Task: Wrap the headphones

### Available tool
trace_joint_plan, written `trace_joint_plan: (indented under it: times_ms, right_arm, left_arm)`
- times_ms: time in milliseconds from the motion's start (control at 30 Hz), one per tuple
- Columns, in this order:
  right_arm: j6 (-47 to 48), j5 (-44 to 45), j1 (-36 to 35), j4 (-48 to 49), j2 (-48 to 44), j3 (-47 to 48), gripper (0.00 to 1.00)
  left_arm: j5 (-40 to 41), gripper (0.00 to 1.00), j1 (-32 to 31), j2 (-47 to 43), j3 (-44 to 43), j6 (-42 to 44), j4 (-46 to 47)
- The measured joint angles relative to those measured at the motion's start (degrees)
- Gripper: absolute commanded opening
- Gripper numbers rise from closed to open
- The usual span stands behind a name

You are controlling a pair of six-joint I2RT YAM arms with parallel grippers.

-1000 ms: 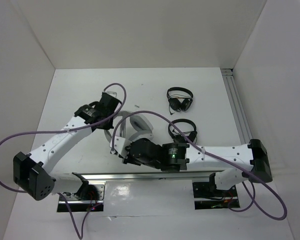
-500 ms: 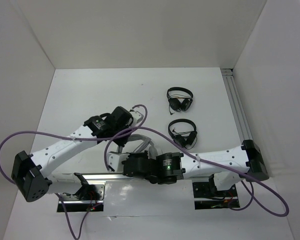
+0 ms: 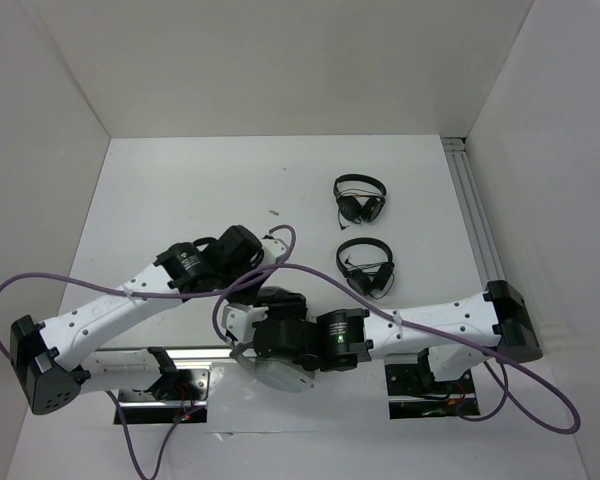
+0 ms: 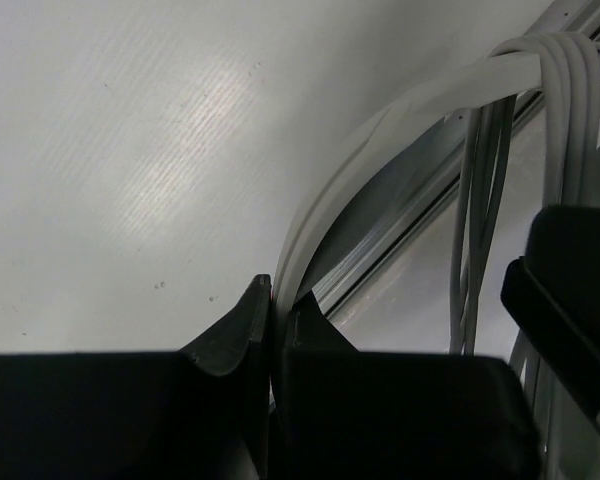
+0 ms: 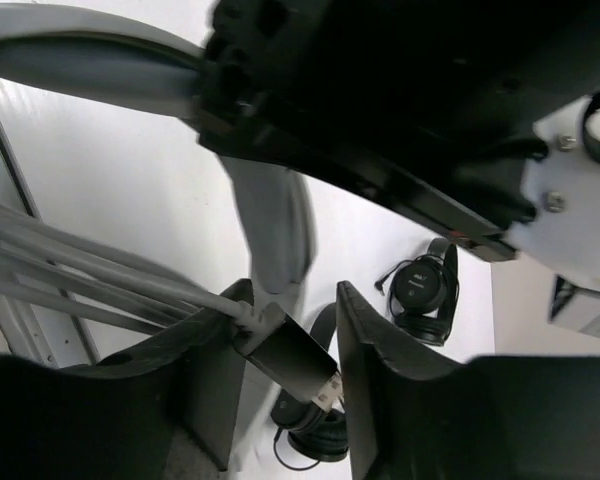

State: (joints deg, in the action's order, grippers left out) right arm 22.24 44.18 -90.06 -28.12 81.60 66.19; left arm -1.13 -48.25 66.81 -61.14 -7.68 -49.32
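Between left fingers (image 4: 230, 335), headphones (image 4: 380, 118), seemingly clamped

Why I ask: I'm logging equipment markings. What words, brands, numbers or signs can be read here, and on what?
No text can be read in any view.
Label on the right arm, beside its green light: print too small to read.
Label on the left arm: too small to read.
Left wrist view: no lettering visible. Right wrist view: print on a headphone earcup, too small to read.
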Motion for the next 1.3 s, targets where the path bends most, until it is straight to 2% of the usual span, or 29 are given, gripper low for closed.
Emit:
trace_joint_plan:
  times_ms: [200,267,300,467,533,633,700,1033,1300]
  right_arm:
    - [-0.04,-0.61,1.27,-0.04,-2.47,-0.26,0.63]
    - [-0.42,-1.73,2.49,-0.5,-3.02,-0.24,0.65]
    - [-0.74,-2.29,3.23,-0.74,-3.13,-0.17,0.69]
    - [-2.23,-7.34,8.24,-2.84,-3.13,0.52,0.75]
    - [-2.8,-9.09,10.47,-3.34,-3.13,0.92,0.81]
    - [-3.41,-12.02,13.03,-4.7,-3.17,2.62,0.82]
    - [-4.07,-14.32,13.99,-5.68,-3.52,3.72,1.0]
    - [-6.67,-20.98,16.83,-9.33,-9.25,6.8,1.0]
    - [-9.51,-17.84,16.98,-9.31,-12.96,8.41,1.0]
  left_arm:
    - [1.79,0.0,-1.16,2.6,-0.37,-0.26,-1.84]
    - [2.49,0.0,-0.83,3.54,-0.81,-0.35,-2.36]
    - [2.58,0.0,-0.35,4.0,-1.36,-0.35,-2.45]
    - [1.29,0.0,3.37,6.71,-5.97,0.31,-3.26]
    - [0.28,0.0,4.76,7.5,-7.78,0.5,-3.08]
    - [-1.05,0.0,5.49,8.37,-9.16,1.57,-2.97]
    - [-2.67,0.0,6.75,8.85,-9.35,1.88,-3.23]
    - [-9.18,0.0,16.2,9.27,-8.72,3.15,-0.02]
    - [-7.15,0.0,18.62,12.24,-8.39,1.36,2.67]
